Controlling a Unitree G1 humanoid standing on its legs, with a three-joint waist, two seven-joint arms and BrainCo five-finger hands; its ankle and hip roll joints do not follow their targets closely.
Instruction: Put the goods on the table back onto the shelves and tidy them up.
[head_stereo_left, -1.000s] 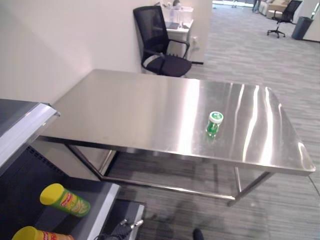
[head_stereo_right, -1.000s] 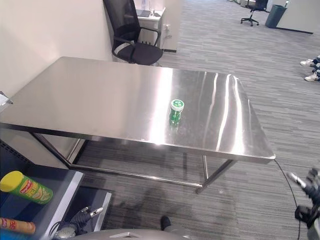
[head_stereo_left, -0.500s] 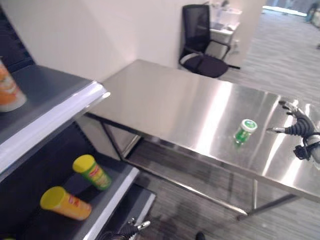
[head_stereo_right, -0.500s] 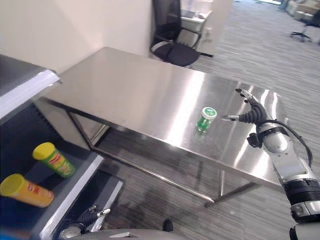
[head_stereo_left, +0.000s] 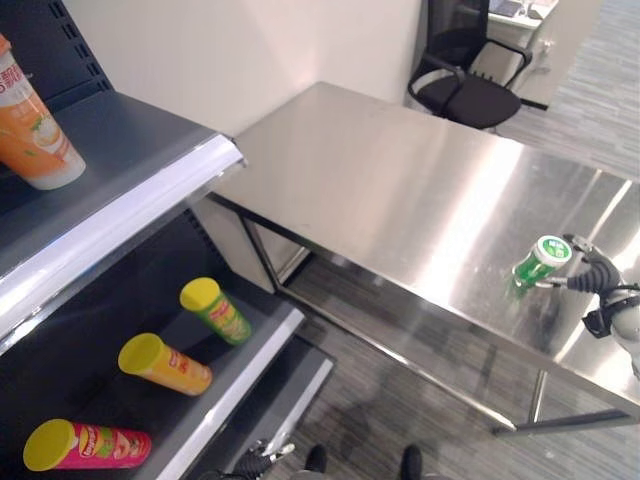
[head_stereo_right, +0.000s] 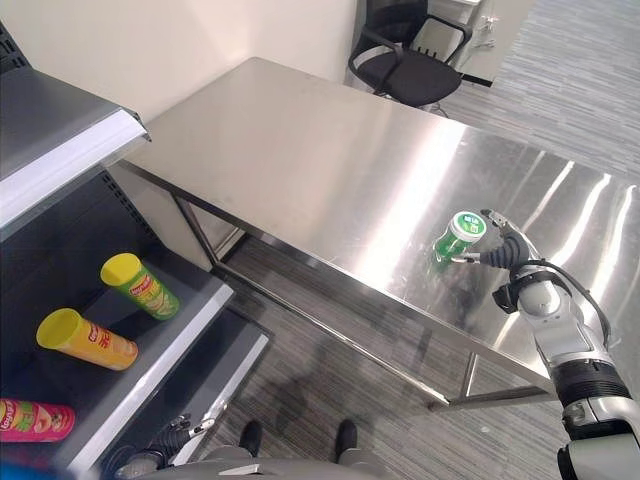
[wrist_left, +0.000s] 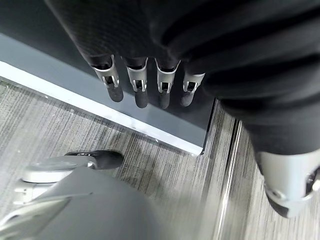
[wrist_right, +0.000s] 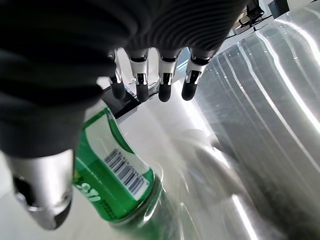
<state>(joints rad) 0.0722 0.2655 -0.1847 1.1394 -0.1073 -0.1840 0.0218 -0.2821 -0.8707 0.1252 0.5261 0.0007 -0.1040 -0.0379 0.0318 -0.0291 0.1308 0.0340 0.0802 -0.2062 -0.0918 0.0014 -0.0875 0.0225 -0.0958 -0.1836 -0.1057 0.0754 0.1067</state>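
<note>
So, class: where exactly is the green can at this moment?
The green can stands upright on the steel table, toward its right side, between the open fingers and thumb of the right hand.

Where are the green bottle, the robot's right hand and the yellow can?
green bottle (head_stereo_right: 456, 236), right eye view, its green body.
right hand (head_stereo_right: 507, 251), right eye view, its dark cover.
yellow can (head_stereo_right: 88, 341), right eye view, its side.
</note>
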